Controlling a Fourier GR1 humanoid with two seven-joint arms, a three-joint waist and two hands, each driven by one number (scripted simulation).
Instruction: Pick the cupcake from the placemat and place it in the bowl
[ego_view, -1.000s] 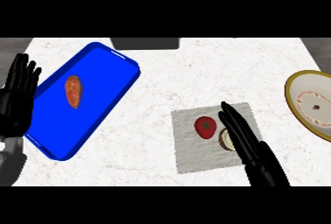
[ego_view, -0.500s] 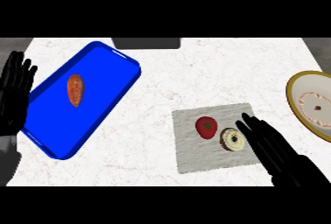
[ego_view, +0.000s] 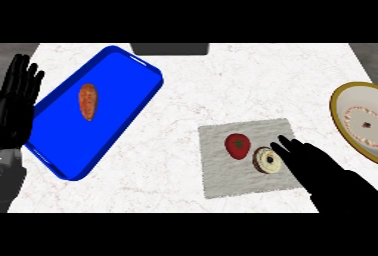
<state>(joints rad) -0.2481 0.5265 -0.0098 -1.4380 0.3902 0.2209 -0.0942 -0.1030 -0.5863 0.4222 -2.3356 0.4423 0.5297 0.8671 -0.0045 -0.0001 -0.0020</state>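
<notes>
No writing, label, brand, number or sign can be read anywhere in the head view: not on the white marbled counter (ego_view: 192, 80), nor on anything that lies on it.

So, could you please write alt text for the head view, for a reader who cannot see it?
The robot's black right hand lies open over a grey square placemat, its fingers beside a small round cream cupcake next to a red tomato. A cream bowl with a gold rim sits at the right edge. On the left, a blue tray holds an orange sweet potato, and the open left hand rests beside it.
</notes>
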